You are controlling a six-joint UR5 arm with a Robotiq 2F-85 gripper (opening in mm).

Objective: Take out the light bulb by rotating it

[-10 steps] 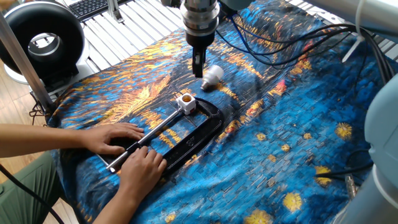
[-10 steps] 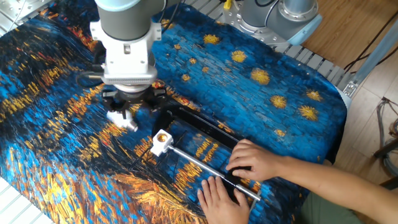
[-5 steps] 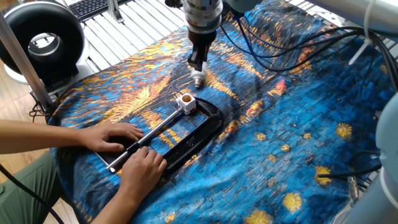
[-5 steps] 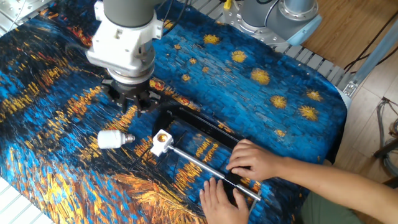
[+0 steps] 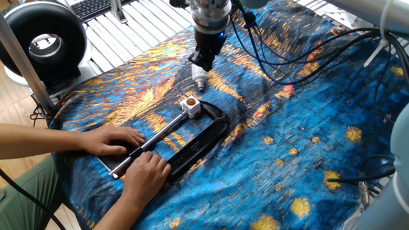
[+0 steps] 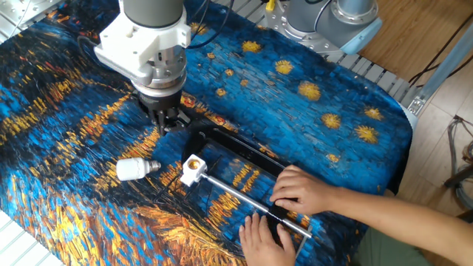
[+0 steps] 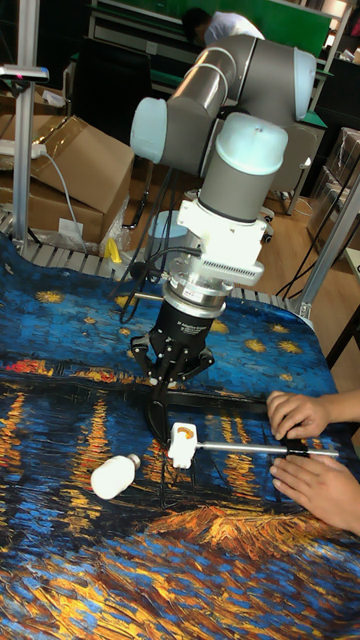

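The light bulb [image 6: 134,169] is lying on its side on the blue and orange painted cloth [image 6: 310,125], in the left centre of the other fixed view. Its white globe is pointing to the left and its silver screw base is pointing to the right, toward the small white socket [image 6: 193,170]. The bulb is near the socket but not touching it. In the tall fixed view the bulb [image 7: 114,475] is resting in the lower left part, below and to the left of the socket [image 7: 184,443].

The gripper [image 6: 167,123] is hanging above the cloth, in the upper centre of the other fixed view, above and to the right of the bulb. It is holding nothing. Its fingers are standing close together, but I cannot tell if they are completely closed. In the one fixed view the gripper [image 5: 203,64] is appearing at the top centre, and the bulb [image 5: 200,79] is showing just under it.

The socket is sitting at the end of a metal rod [image 6: 244,199], beside a black clamp frame [image 6: 244,151]. A person's two hands are pressing on the rod and the frame: one hand [image 6: 299,191] higher, the other hand [image 6: 264,238] at the lower edge of the picture.
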